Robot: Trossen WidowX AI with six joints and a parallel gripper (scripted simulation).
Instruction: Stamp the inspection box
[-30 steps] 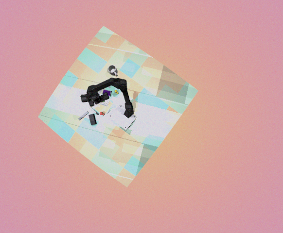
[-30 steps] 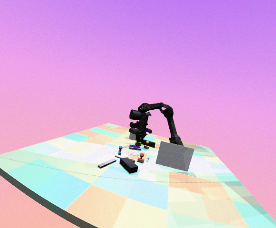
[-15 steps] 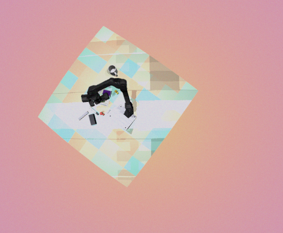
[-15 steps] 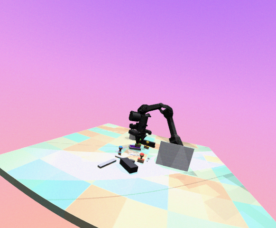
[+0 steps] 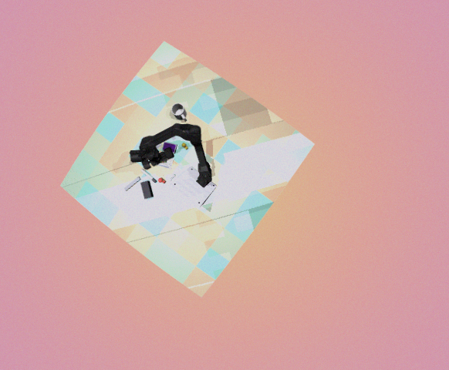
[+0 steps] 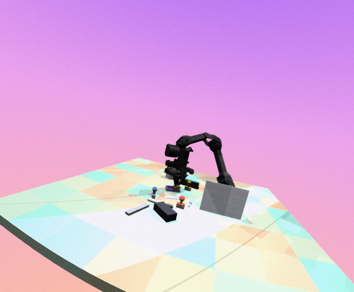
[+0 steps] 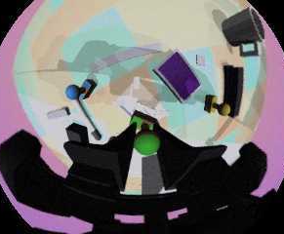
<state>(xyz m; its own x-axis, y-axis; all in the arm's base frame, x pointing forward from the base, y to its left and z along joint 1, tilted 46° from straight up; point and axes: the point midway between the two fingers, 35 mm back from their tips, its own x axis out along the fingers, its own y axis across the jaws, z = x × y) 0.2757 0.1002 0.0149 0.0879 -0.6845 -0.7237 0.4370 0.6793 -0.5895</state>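
Observation:
My gripper (image 6: 177, 184) (image 7: 144, 126) is shut on the green-knobbed stamp (image 7: 146, 143), holding it upright with its base down. The stamp is above the bench by the white card (image 6: 171, 197); the gap below its base cannot be judged. The card's box and any print are too small or hidden to read. The purple ink pad (image 5: 169, 147) (image 6: 170, 187) (image 7: 177, 75) lies open, beyond the stamp and to its right in the wrist view. A blue stamp (image 6: 154, 189) (image 7: 72, 92), a red stamp (image 5: 160, 180) (image 6: 182, 198) and a yellow stamp (image 5: 183, 146) (image 6: 188, 182) (image 7: 223, 109) stand nearby.
A dark mug (image 5: 178, 109) (image 7: 240, 28) stands beyond the pad. A black block (image 5: 146, 189) (image 6: 165, 212), a grey bar (image 5: 132, 183) (image 6: 137, 209) and a thin pen-like tool (image 7: 88, 117) lie near the red and blue stamps. A grey panel (image 6: 224, 199) stands near the arm's base.

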